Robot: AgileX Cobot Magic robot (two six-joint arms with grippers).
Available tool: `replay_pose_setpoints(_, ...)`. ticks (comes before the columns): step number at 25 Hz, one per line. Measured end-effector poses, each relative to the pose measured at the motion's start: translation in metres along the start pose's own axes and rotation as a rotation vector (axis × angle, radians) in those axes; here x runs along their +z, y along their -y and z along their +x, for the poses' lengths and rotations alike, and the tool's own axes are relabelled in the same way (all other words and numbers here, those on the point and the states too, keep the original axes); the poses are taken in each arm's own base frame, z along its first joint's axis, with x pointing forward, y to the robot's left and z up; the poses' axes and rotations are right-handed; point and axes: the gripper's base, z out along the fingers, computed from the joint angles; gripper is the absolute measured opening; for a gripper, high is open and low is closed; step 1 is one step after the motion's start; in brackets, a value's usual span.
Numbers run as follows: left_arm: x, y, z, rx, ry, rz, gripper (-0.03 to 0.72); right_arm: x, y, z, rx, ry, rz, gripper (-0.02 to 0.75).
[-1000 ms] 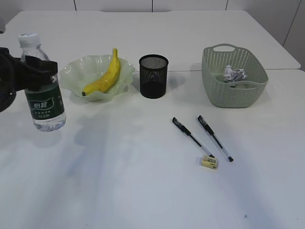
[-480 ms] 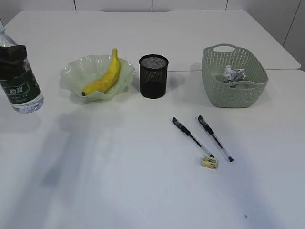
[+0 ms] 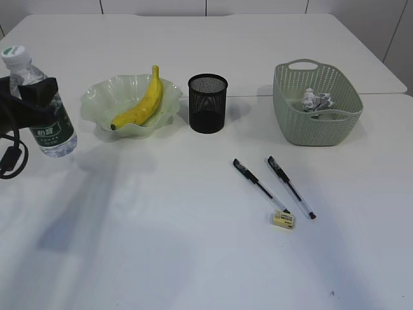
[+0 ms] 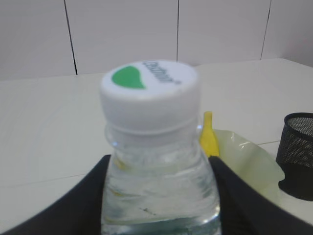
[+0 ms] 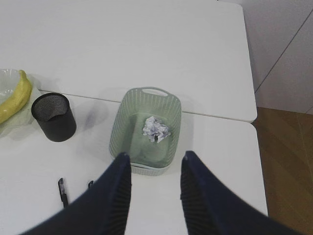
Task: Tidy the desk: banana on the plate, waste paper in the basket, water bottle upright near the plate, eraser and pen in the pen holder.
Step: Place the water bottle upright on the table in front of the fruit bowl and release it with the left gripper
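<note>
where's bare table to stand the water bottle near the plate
Bare tabletop lies in front of the plate and left of the pens, and beside the plate's left rim, where the left end effector holds the water bottle. The plate-to-pen holder gap is tight.

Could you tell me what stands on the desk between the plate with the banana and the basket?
The black mesh pen holder stands between the plate and the basket, close beside the plate; the exterior view shows it.
</note>
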Motion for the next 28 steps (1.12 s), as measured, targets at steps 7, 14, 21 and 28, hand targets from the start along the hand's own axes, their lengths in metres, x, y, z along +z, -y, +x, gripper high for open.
replay_pose_setpoints(7, 0.005, -0.013, 0.035, 0.033, -0.085, -0.034, 0.373, 0.0, 0.0, 0.0, -0.024, 0.0, 0.0, 0.261)
replay_pose_setpoints(14, 0.006, -0.019, 0.051, 0.058, -0.132, -0.046, 0.373, 0.0, 0.0, 0.0, -0.03, 0.0, 0.0, 0.261)
replay_pose_setpoints(21, 0.006, -0.019, 0.054, 0.059, -0.137, -0.043, 0.373, 0.0, 0.0, 0.0, -0.031, 0.0, 0.0, 0.261)
replay_pose_setpoints(28, 0.006, -0.019, 0.053, 0.059, -0.136, -0.043, 0.373, 0.0, 0.0, 0.0, -0.031, 0.0, 0.0, 0.261)
